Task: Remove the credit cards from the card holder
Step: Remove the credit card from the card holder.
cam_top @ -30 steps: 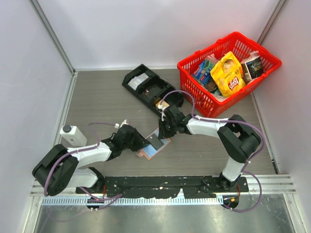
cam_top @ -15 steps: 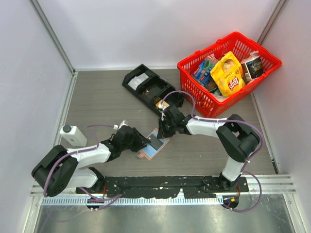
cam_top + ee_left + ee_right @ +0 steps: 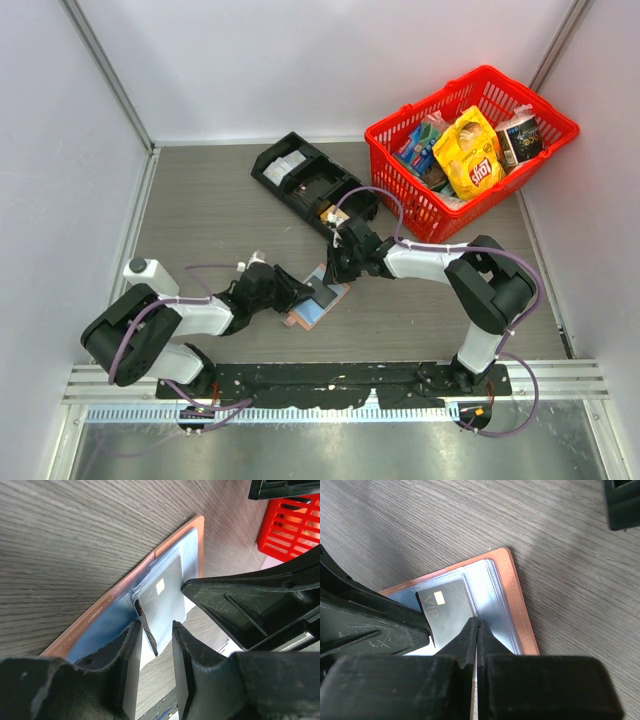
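The small salmon-pink leather-like bifold card holder (image 3: pixel 312 308) lies open and flat on the grey wood-grain table (image 3: pixel 215 215), near its front edge and between the two arms. Its stitched pink border frames pale blue inner panels and a stack of clear plastic sleeves. A dark grey credit card (image 3: pixel 451 611) with a gold chip and the letters "VIP" sits in the open spread, one edge lifted off the panel. The left gripper (image 3: pixel 155 627) straddles that lifted edge with its jaws apart. The card lies against one finger with a pale gap at the other, though the shallow angle leaves it unclear whether there is any real pressure. The right gripper (image 3: pixel 477 622) is clenched, its tips pressed together on the holder right beside the card, where the sleeves begin. It crowds in just beside the left gripper. Farther back, well apart, lies a black plastic compartment tray (image 3: pixel 300 175). To its right stands a red plastic mesh basket (image 3: pixel 418 208) of packaged groceries, including a yellow snack bag (image 3: pixel 470 152). A small white box (image 3: pixel 148 274) stands by the left arm.
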